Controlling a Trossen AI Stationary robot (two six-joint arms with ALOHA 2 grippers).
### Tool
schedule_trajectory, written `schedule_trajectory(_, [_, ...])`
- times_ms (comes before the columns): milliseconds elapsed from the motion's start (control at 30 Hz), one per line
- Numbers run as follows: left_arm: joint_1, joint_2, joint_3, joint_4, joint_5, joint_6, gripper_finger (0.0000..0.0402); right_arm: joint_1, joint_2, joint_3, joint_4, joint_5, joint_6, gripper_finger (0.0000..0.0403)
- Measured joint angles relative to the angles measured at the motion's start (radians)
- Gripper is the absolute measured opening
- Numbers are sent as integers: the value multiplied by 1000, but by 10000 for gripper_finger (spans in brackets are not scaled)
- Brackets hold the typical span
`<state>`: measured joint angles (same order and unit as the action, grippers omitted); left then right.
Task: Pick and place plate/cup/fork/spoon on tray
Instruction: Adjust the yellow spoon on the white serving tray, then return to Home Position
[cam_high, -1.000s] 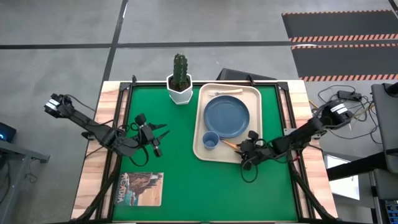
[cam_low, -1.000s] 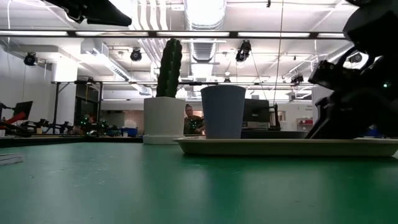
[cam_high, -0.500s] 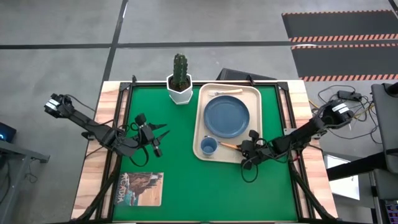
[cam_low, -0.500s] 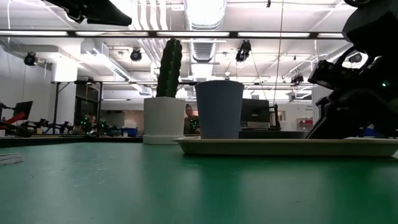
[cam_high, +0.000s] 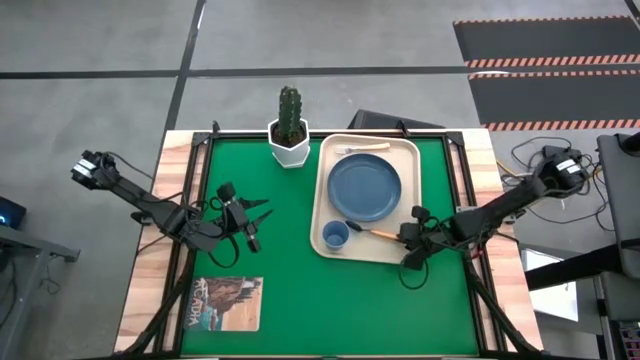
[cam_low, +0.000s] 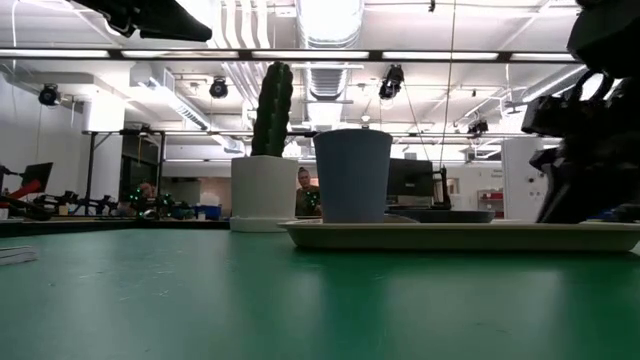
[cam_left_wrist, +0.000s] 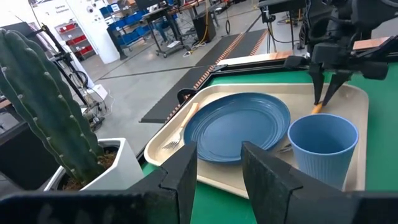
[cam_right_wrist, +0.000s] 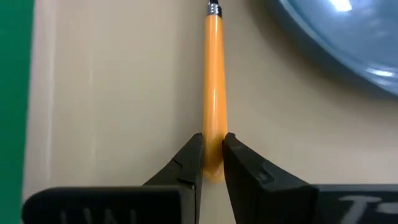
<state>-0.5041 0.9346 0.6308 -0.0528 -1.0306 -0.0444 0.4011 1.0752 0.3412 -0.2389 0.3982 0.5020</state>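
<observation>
The cream tray (cam_high: 411, 165) lies on the green mat, right of centre. On it are the slate-blue plate (cam_high: 365, 187), the light-blue cup (cam_high: 335, 235) standing at its near left corner, and the fork (cam_high: 362, 148) lying along its far rim. The orange-handled spoon (cam_high: 380, 234) lies between the cup and my right gripper (cam_high: 401, 236), which is shut on it. In the left wrist view the cup (cam_left_wrist: 323, 146) hides only part of the spoon's bowl. My left gripper (cam_high: 252, 214) hangs open over the mat, left of the tray. My right gripper pinches the free end of the spoon's orange handle (cam_right_wrist: 214, 140) between its two fingertips. The fingers (cam_left_wrist: 324, 87) point steeply down, coming from the table's right side, in line with the handle. The spoon lies low over the tray floor, pointing toward the cup.
A cactus in a white pot (cam_high: 289, 128) stands at the far edge, left of the tray. A booklet (cam_high: 225, 302) lies at the near left corner. Bare green mat (cam_high: 290, 250) spreads between the two arms and along the near edge.
My right gripper has drawn back toward the table's right edge, and the spoon has slid that way with it across the tray floor. Before that, the cup shifted a little toward the tray's near left corner. It still stands upright.
</observation>
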Motion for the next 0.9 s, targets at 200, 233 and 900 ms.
schedule_trajectory(200, [0,0,0,0,0,0,106,0,-66,10,-132,-55,-54,45])
schedule_trajectory(233, [0,0,0,0,0,0,106,0,-66,10,-139,-55,-63,49])
schedule_trajectory(900, [-1,0,0,0,9,-72,106,0,-99,115,-177,-91,-83,141])
